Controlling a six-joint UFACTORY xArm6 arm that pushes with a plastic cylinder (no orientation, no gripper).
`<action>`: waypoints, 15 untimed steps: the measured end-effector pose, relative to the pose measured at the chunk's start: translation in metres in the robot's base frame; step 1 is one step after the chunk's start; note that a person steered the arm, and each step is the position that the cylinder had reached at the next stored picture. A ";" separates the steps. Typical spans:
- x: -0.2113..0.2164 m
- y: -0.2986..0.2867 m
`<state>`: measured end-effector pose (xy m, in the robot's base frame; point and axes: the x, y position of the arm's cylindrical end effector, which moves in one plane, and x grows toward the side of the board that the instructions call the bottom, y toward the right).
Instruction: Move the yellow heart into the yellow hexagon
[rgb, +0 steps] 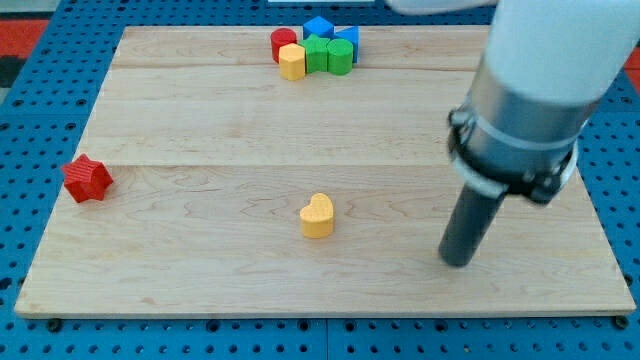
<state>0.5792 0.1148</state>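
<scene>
The yellow heart (317, 216) lies on the wooden board a little below its middle. The yellow hexagon (292, 62) stands at the view's top, at the lower left of a tight cluster of blocks. My tip (457, 261) rests on the board to the right of the yellow heart and slightly lower, well apart from it. The rod rises from the tip into the grey and white arm at the view's upper right.
The cluster by the yellow hexagon holds a red cylinder (284, 43), a green block (317, 54), a green cylinder (340, 56) and two blue blocks (318, 27) (347, 37). A red star (87, 179) lies at the board's left edge. The wooden board (200, 240) sits on a blue pegboard.
</scene>
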 end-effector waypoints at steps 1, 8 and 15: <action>0.003 -0.067; -0.114 -0.212; -0.276 -0.208</action>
<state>0.3029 -0.0931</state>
